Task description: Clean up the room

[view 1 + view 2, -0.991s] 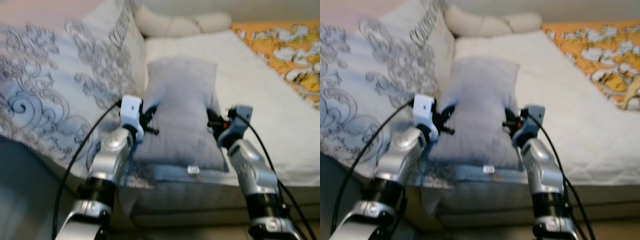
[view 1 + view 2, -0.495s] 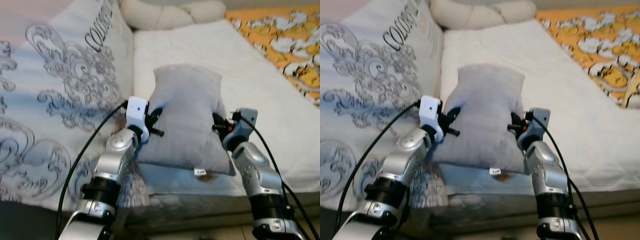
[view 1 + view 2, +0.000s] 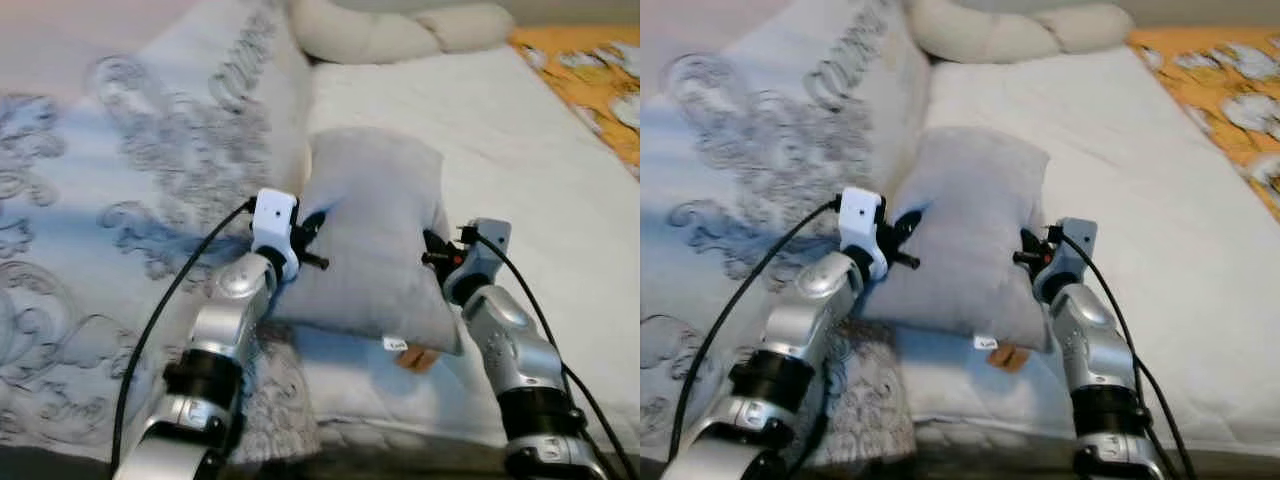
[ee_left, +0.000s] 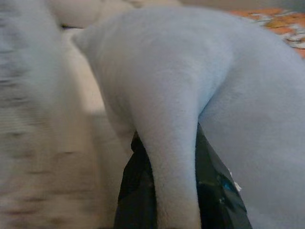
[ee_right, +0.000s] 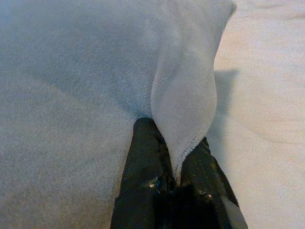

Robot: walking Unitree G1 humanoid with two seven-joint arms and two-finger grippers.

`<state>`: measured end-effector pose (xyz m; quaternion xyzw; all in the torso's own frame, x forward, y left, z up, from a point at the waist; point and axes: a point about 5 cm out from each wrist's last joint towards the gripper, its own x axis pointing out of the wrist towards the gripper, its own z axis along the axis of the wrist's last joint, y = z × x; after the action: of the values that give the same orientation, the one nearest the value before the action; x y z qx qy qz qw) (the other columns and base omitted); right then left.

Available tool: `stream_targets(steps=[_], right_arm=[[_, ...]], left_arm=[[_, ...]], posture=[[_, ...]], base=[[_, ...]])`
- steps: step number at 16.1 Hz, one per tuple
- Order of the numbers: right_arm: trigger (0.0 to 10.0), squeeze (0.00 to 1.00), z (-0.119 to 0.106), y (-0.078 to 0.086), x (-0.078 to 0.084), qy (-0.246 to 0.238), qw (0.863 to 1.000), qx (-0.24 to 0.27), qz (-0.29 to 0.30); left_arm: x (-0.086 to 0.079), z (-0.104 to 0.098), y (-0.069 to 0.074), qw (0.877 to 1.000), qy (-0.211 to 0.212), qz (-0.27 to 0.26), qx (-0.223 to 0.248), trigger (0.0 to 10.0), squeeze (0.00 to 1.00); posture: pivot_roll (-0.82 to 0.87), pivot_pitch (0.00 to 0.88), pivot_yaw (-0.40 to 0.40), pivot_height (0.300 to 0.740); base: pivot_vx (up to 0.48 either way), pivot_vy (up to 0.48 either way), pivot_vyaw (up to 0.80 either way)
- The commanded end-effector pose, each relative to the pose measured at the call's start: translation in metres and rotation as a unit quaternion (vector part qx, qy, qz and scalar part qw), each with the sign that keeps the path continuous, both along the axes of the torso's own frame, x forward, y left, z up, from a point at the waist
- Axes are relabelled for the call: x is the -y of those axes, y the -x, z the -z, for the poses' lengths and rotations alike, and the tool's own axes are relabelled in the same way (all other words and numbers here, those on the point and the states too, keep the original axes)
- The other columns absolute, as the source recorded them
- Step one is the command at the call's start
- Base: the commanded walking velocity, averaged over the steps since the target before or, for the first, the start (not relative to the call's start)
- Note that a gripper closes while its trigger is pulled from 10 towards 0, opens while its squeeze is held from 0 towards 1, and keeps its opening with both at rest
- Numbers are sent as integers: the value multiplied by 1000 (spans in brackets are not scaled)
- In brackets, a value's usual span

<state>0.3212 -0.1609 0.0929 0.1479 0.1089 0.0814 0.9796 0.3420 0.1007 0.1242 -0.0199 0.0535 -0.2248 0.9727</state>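
A grey pillow [image 3: 372,235] hangs between my two arms over the white mattress [image 3: 520,160]. My left gripper [image 3: 305,225] is shut on a fold of the grey pillow's left edge [image 4: 174,157]. On the opposite edge my right gripper [image 3: 432,250] pinches another fold of the grey pillow [image 5: 183,109]. The pillow tilts up toward the head of the bed, and a small tag [image 3: 395,344] shows at its near corner.
A white duvet with grey scroll print [image 3: 130,220] is heaped on the left. A cream knotted cushion [image 3: 400,30] lies at the head of the bed. An orange patterned blanket [image 3: 590,60] covers the far right. Bare mattress lies right of the pillow.
The camera has shifted, so the bed sits lower and further right in view. Both grippers keep their hold on the pillow, which stays lifted between them.
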Motion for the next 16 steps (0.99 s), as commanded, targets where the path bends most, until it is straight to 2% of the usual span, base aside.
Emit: stream_targets(steps=[1, 2, 3, 4, 6, 7, 9, 11, 12, 14, 16], right_arm=[[10000, 0, -3, 0, 4, 1, 1000, 3, 9], [10000, 0, -3, 1, 7, 3, 1000, 6, 17], [10000, 322, -1, 3, 11, 33, 999, 11, 21], [10000, 1000, 1, 6, 17, 73, 997, 15, 28], [10000, 1000, 5, 8, 27, 88, 995, 10, 49], [10000, 1000, 7, 11, 36, 94, 993, 11, 64], [10000, 1000, 6, 17, 38, 107, 992, 21, 56], [10000, 1000, 8, 25, 40, 106, 993, 31, 48], [10000, 1000, 6, 26, 36, 115, 992, 43, 19], [10000, 1000, -3, 27, 22, 100, 991, 76, -42], [10000, 1000, -6, 30, 13, 100, 988, 85, -80]], left_arm=[[-7, -7, -2, 1000, 2, -12, 18, 10000, 0], [-5, -5, -1, 1000, -3, -3, 16, 10000, 0], [-5, -4, -1, 1000, -12, -2, 16, 10000, 0], [-5, -3, -2, 1000, -18, -3, 17, 10000, 0], [-5, -2, -4, 999, -34, -2, 17, 10000, 0], [-5, 1, -9, 998, -66, 1, 14, 10000, 0], [-7, 2, -13, 995, -99, -7, 21, 10000, 0], [-9, -5, -18, 994, -102, -23, 36, 10000, 0], [-11, -10, -22, 992, -111, -31, 52, 10000, 0], [-14, -19, -25, 988, -130, -34, 81, 10000, 0], [-14, -25, -26, 985, -138, -22, 97, 10000, 0]], posture=[[-49, 0, 105, 740], [-51, 0, 107, 740], [-53, 0, 106, 740], [-55, 0, 107, 740], [-56, 0, 108, 740], [-62, 0, 112, 740], [-68, 0, 115, 740], [-75, 0, 120, 740], [-73, 0, 117, 740], [-70, 0, 112, 740], [-66, 0, 110, 740]], base=[[0, 0, 0], [0, 0, 0], [0, 0, 0], [0, 0, 0], [0, 0, 0], [0, 0, 0], [0, 0, 0], [0, 0, 0], [0, 0, 0], [0, 0, 0], [0, 0, 0]])
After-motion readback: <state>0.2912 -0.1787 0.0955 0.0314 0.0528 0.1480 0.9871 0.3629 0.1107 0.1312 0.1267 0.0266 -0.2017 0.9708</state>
